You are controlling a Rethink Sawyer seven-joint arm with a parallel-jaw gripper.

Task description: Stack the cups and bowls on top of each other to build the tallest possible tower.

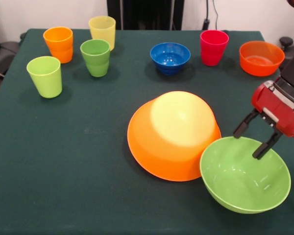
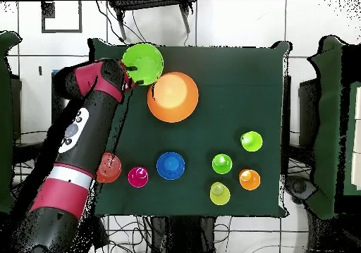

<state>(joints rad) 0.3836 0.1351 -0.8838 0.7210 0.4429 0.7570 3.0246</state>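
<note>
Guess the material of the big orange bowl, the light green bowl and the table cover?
Big orange bowl: looks like glossy plastic, lying upside down with a soft sheen on its base.
Light green bowl: likely the same plastic, with bright highlights inside and a thin rim.
Table cover: seemingly dark green cloth, matte with no reflections; the weave is too fine to tell.

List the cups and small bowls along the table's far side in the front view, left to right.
Lime green cup → orange cup → green cup → pale yellow cup → blue bowl → red-pink cup → red-orange bowl.
</note>
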